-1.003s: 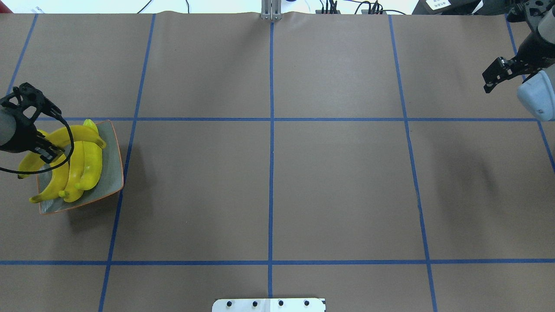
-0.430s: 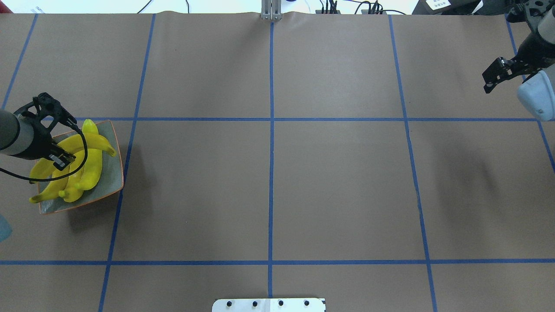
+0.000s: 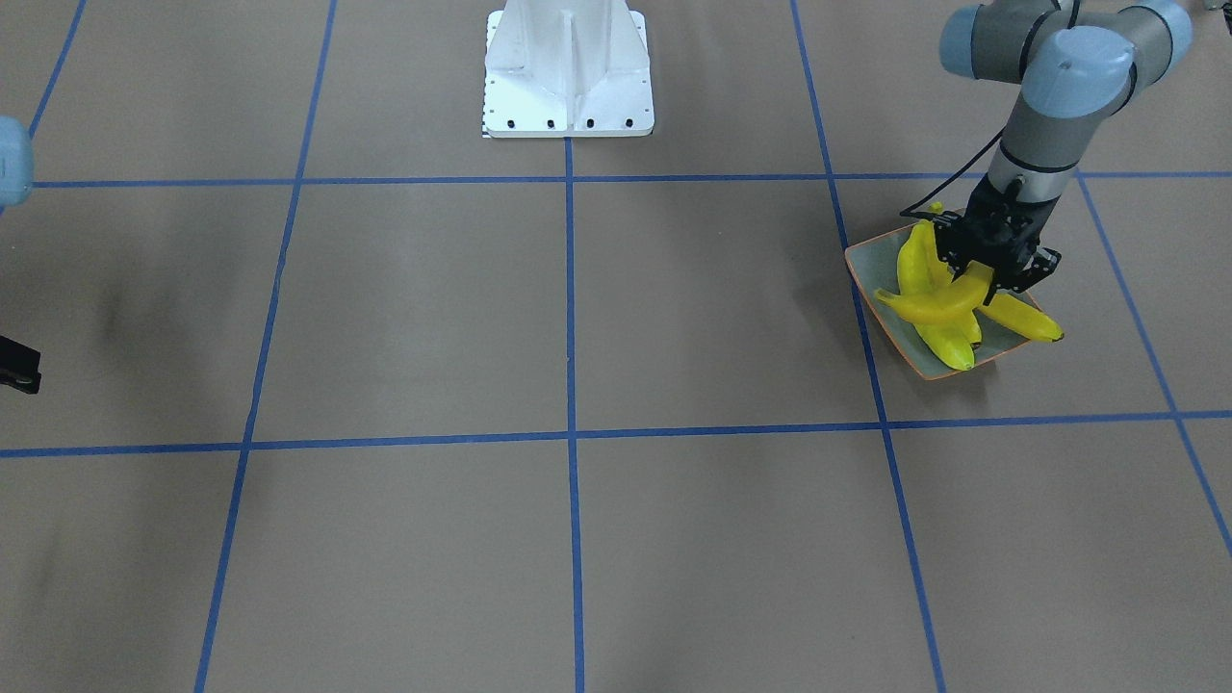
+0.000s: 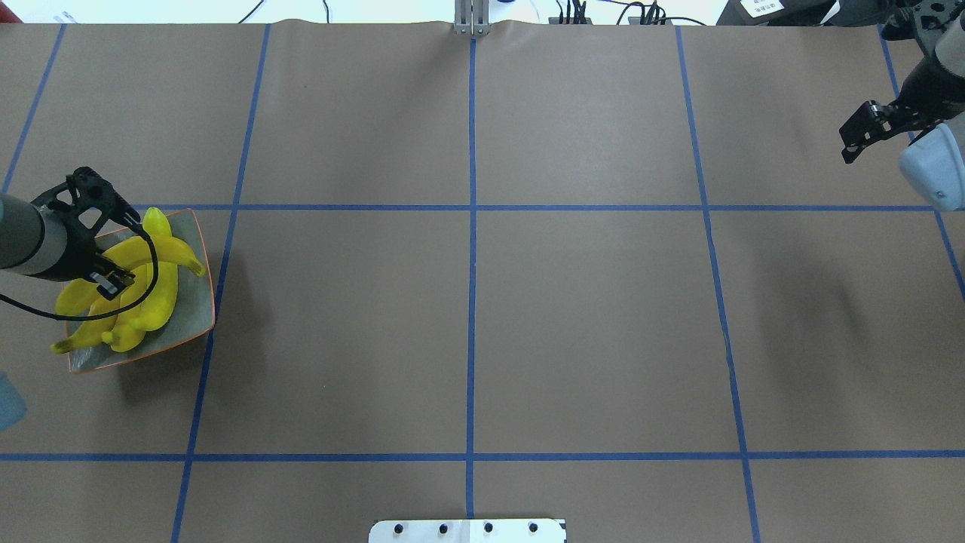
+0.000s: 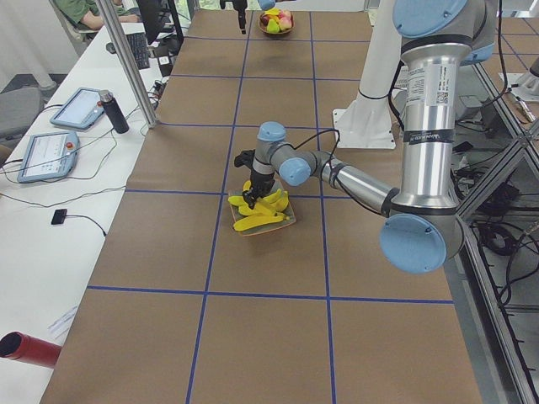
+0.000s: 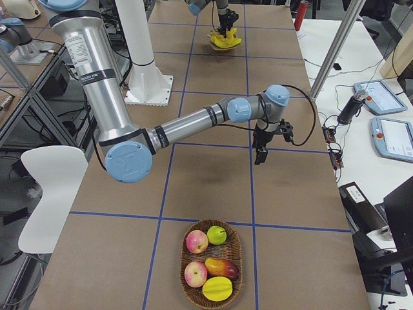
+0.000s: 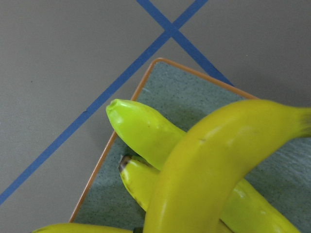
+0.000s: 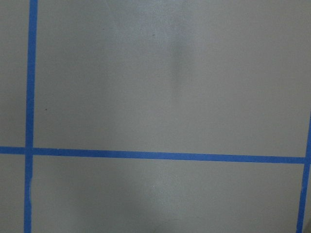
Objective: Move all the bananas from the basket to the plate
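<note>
The grey-green plate [image 4: 197, 302] with its orange rim lies at the table's left side. Three yellow bananas [image 4: 154, 302] lie on it side by side. A further banana [image 4: 172, 251] runs crosswise over them, and my left gripper [image 4: 121, 260] is shut on its middle. From the front the gripper [image 3: 993, 277] sits just above the pile with that banana [image 3: 936, 306] in it. The left wrist view shows the held banana [image 7: 209, 165] close above two others and the plate's corner [image 7: 194, 94]. The basket [image 6: 210, 261] holds other fruit, no bananas. My right gripper [image 4: 859, 134] hangs over bare table far right; its jaws are unclear.
The robot's white base [image 3: 568, 72] stands at mid table. Blue tape lines [image 4: 471, 226] divide the brown table cover. Tablets [image 6: 387, 132] and cables lie on the side bench beyond the table's far edge.
My left gripper has brought the held banana a little lower and slightly rightward over the plate. The right arm has hardly moved.
</note>
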Available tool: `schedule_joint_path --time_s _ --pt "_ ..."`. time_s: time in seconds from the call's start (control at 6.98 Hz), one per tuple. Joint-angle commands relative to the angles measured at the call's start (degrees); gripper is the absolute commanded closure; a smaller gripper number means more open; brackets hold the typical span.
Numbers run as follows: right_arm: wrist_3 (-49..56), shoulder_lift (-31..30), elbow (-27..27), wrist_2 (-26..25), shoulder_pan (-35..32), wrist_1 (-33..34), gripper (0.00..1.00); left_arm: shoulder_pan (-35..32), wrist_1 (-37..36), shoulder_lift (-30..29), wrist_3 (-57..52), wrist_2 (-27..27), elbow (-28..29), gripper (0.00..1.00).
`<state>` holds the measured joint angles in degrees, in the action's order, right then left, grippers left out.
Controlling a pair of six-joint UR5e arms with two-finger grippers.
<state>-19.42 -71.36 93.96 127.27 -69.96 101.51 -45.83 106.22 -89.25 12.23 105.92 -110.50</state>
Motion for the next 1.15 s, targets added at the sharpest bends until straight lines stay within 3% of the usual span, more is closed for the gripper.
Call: schedule_joint_path --time_s 0.0,0.72,0.86,1.0 --pt "0.0 0.0 0.0 0.1 0.0 0.0 0.0 0.0 0.5 0.0 -0.1 0.0 0.0 0.0" --pt "0.2 0.1 0.2 0.4 0.0 0.0 0.0 -0.7 -0.2 -1.5 -0.1 4.2 -0.2 0.0" --pt "0.5 0.0 0.2 0.4 0.0 0.0 0.0 -1.7 -1.8 -2.1 -0.1 6.8 -0.2 0.0" --pt "1.0 0.1 0.2 0.4 -0.2 0.0 0.0 -5.2 -7.9 -6.5 -0.1 10.7 -0.3 0.0"
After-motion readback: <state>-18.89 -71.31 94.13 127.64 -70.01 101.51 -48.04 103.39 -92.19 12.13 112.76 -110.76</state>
